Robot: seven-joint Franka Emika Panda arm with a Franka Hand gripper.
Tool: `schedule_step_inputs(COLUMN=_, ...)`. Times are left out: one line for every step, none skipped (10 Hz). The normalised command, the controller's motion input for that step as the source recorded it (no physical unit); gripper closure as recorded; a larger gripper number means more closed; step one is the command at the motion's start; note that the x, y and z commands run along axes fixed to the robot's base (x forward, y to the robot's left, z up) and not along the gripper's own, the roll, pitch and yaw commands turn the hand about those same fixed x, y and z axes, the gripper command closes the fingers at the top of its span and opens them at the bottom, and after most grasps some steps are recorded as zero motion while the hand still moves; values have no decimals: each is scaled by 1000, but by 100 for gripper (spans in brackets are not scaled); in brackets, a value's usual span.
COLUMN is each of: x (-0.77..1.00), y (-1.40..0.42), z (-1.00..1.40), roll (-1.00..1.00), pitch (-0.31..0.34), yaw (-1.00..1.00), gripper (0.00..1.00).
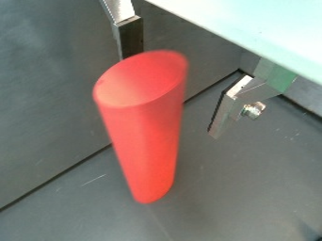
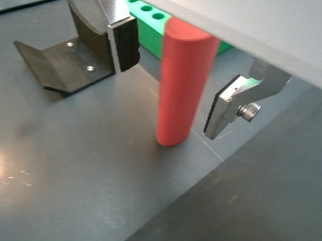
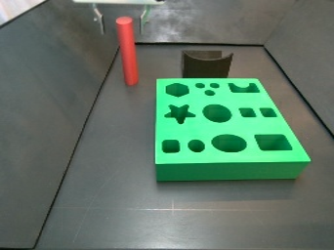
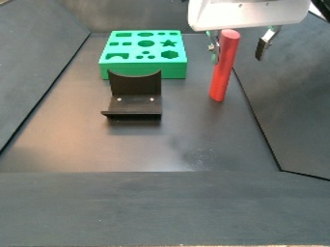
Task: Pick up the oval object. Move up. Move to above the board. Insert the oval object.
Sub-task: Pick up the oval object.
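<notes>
The oval object, a long red peg [image 1: 145,122], stands upright on the dark floor; it shows in both wrist views [image 2: 180,85] and both side views [image 3: 127,49] [image 4: 225,66]. My gripper [image 1: 179,71] is open and straddles the peg's upper end, with a gap between each finger and the peg [image 2: 178,71]. In the side views the gripper [image 3: 124,21] [image 4: 233,37] hangs over the peg's top. The green board [image 3: 248,164] with shaped cutouts lies flat, apart from the peg [image 4: 142,70]. A corner of the board shows behind the peg in a wrist view [image 2: 151,33].
The dark fixture [image 3: 206,62] stands next to the board's edge, near the peg [image 4: 131,98] [image 2: 63,61]. Raised dark walls border the floor on the sides.
</notes>
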Motion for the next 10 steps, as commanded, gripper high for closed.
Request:
schedule_step_inputs(x=-20, y=-177, z=37, roll=-39, pitch=-80, yaw=0, gripper=0)
schedule_step_inputs(x=0, y=-194, z=231, roll=-57, pitch=-73, yaw=26, gripper=0)
schedule_step_inputs(x=0, y=-283, z=126, roll=-60, pitch=-100, yaw=46, gripper=0)
schedule_step_inputs(x=0, y=-329, z=11, roll=-39, pitch=-123, yaw=57, gripper=0)
schedule_step_inputs(x=0, y=-297, z=-6, roll=0, pitch=-106, yaw=97, gripper=0)
schedule_step_inputs(x=0, y=-226, z=-69, roll=0, pitch=-104, yaw=94, gripper=0)
schedule_step_inputs(x=0, y=0, z=103, roll=0, pitch=0, yaw=31, gripper=0)
schedule_step_inputs(x=131, y=0, z=-186, roll=-50, pitch=-17, yaw=0, gripper=0)
schedule_step_inputs(x=31, y=-20, z=-474, roll=0, pitch=-131, yaw=6, gripper=0)
schedule_step_inputs(x=-31, y=-20, z=-231, roll=0, pitch=-157, yaw=3, gripper=0)
